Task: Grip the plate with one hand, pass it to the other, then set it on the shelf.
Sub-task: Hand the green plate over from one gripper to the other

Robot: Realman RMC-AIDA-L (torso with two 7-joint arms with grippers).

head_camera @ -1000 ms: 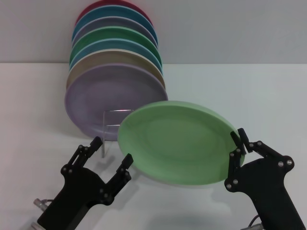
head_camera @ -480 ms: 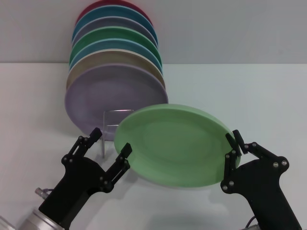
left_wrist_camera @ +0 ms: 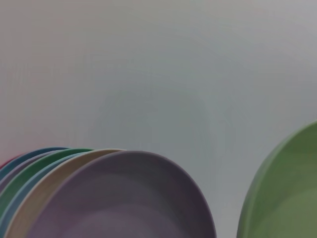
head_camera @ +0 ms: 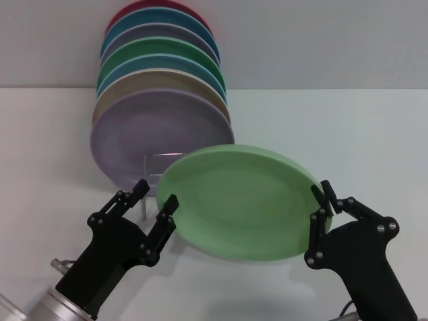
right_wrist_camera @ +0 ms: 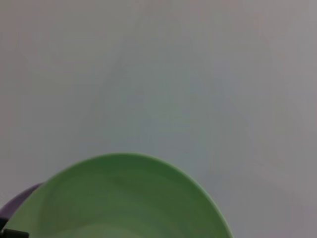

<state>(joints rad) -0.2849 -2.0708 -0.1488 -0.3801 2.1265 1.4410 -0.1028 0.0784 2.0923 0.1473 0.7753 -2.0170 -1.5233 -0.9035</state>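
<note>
Lilac plate (left_wrist_camera: 124, 198) fronting stacked plates, pale green plate (left_wrist_camera: 285, 198) apart, plain wall (left_wrist_camera: 158, 64) behind

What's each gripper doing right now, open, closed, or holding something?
Left gripper: open, fingers either side of the plate rim, not closed.
Right gripper: shut on the plate's opposite rim, holding it up.

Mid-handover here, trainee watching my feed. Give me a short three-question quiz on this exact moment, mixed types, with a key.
1. True or false: the right gripper is shut on the pale green plate.
2. The left gripper is: A open beside the plate's rim, B shut on the rim, C parked off-frame.
3. Which plate stands frontmost in the wire rack?

Key: 1 true. 2 A. 3 the lilac plate.
</note>
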